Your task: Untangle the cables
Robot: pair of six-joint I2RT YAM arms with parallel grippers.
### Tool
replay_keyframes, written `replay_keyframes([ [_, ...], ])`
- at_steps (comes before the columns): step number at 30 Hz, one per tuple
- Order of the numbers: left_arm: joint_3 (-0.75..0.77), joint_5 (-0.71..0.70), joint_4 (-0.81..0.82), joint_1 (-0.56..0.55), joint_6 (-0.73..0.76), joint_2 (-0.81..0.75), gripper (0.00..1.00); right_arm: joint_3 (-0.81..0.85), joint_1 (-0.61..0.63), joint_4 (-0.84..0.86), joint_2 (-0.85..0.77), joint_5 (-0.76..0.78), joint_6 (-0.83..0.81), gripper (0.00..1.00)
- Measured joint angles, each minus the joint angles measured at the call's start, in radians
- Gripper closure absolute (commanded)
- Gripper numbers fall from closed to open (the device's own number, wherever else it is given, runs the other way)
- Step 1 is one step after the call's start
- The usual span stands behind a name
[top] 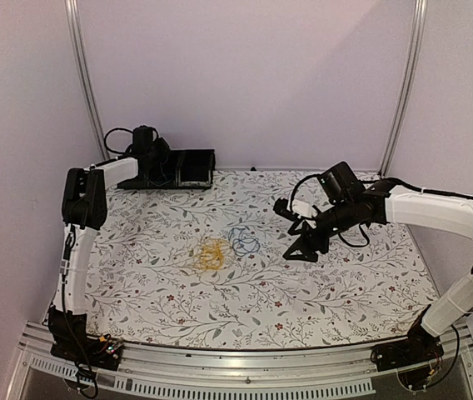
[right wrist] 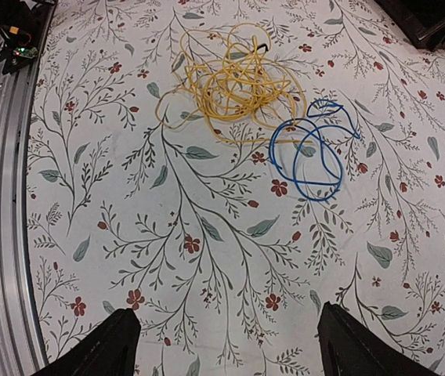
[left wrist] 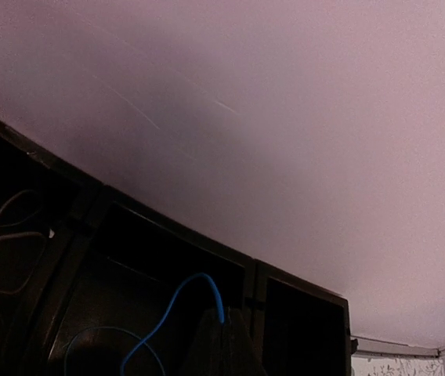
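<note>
A yellow cable (top: 214,254) lies in a loose tangle mid-table, and a blue cable coil (top: 243,240) touches its right side. In the right wrist view the yellow tangle (right wrist: 238,78) and the blue coil (right wrist: 309,153) overlap at one edge. My right gripper (top: 303,247) is open and empty, hovering to the right of the blue coil, with its fingertips (right wrist: 121,345) wide apart. My left gripper (top: 161,171) is at the black box (top: 193,167) at the back left. It (left wrist: 224,325) is shut on the end of another blue cable (left wrist: 177,301) that hangs into the box.
The black box has several open compartments (left wrist: 301,329); a pale wire (left wrist: 3,243) lies in the left one. The box also shows in the right wrist view (right wrist: 426,23). Metal rail (top: 236,358) along the near edge, walls behind and at both sides.
</note>
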Motion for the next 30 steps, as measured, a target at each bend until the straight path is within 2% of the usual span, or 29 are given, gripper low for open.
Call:
replay_keyframes([
  [6, 0.024, -0.062, -0.139, 0.003, 0.058, -0.019, 1.0, -0.01, 0.0, 0.001, -0.004, -0.001, 0.0, 0.17],
  [13, 0.028, -0.041, -0.213, 0.014, 0.063, -0.026, 0.99, -0.014, 0.0, 0.001, -0.004, -0.001, 0.0, 0.17],
  [19, 0.071, -0.002, -0.258, 0.016, 0.052, -0.019, 0.89, -0.034, 0.0, 0.0, -0.005, -0.002, 0.0, 0.17],
  [23, 0.084, 0.008, -0.261, 0.016, 0.052, -0.019, 0.65, -0.037, 0.0, 0.001, -0.006, -0.002, 0.0, 0.17],
  [26, 0.087, 0.009, -0.275, 0.016, 0.057, -0.019, 0.58, -0.037, 0.0, 0.002, -0.006, -0.002, 0.0, 0.17],
  [30, 0.085, 0.009, -0.312, 0.016, 0.064, -0.024, 0.55, -0.037, 0.0, 0.004, -0.006, -0.004, 0.0, 0.17],
])
